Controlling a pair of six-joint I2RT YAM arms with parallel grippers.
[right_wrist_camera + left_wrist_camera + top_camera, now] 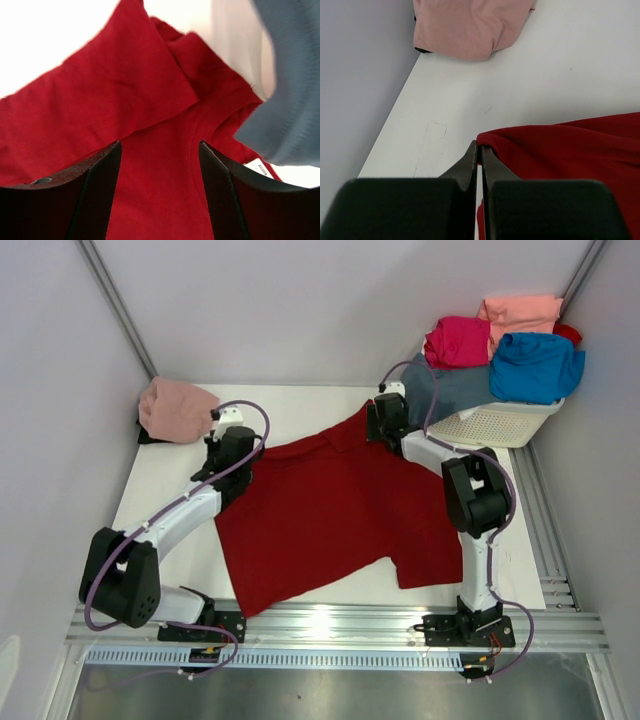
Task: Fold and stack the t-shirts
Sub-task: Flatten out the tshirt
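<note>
flattening step, fold not yet started. my left claw [478,150] is pressed together, pinching the red shirt [330,510] edge at its tips. my right claw [160,146] hangs spread over the collar [200,125]. next, i think: lower right, pinch, pull flat. only right wrist shows the collar tag [258,167]; only left wrist shows the pinch.

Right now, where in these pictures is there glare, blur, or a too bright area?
Top view: sharp, evenly lit, one glare patch on the metal rail. Left wrist view: table and pink shirt are clear; the near black fingers pinching the red shirt are soft. Right wrist view: the table is washed out to white, and the grey-blue shirt is blurred.
</note>
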